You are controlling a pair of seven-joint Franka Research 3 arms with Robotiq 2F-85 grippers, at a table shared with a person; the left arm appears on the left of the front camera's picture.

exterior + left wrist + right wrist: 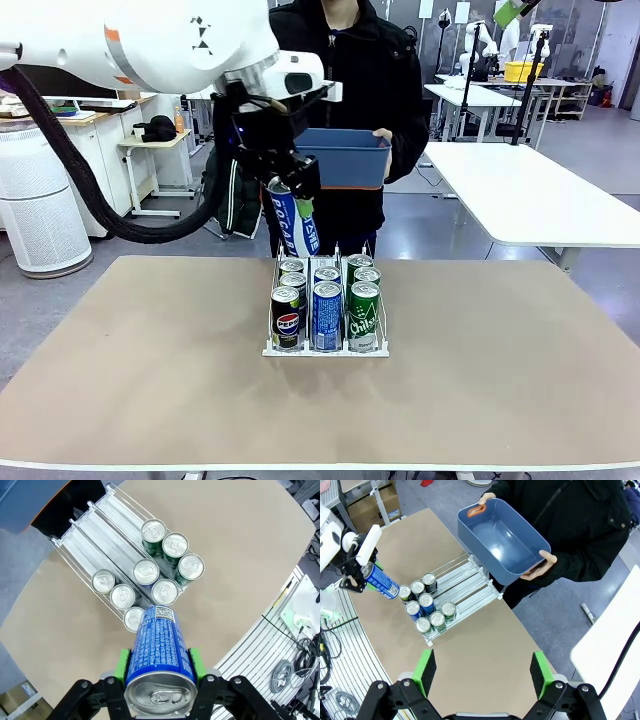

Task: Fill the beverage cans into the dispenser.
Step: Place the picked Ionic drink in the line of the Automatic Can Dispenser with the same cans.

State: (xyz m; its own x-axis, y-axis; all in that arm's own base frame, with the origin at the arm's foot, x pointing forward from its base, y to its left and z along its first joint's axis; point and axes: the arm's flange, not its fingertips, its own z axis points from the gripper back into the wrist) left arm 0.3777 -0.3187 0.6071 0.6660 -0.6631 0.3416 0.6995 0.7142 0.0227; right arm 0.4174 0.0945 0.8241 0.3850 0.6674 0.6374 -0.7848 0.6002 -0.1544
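The tan, matte worktop (150, 370) stands on a grey floor in an open room, with white tables (530, 190) beyond it and a white cylindrical air purifier (40, 205) at the far left. Near the middle of the worktop sits the small white wire-and-plastic dispenser (325, 350), its three lanes running from the robot's side toward the person; its far half is bare, seen from the left wrist. Eight slim aluminium cans stand upright in its near half: three black Pepsi cans (286, 318) in the left lane, two blue-and-white Pocari cans (327, 316) in the middle lane, three green Chilsung cans (364, 316) in the right lane. The left gripper (290, 190) hangs above the dispenser's near end, its jaws clamped on a further blue-and-white Pocari can (159, 652), held by its top end with the long axis tilted and the base pointing down toward the rack. The right gripper (482, 672) hovers high over the worktop with jaws wide apart. At the far side a person in a black jacket (400, 90) holds a blue rectangular plastic bin (345, 158) with both hands.
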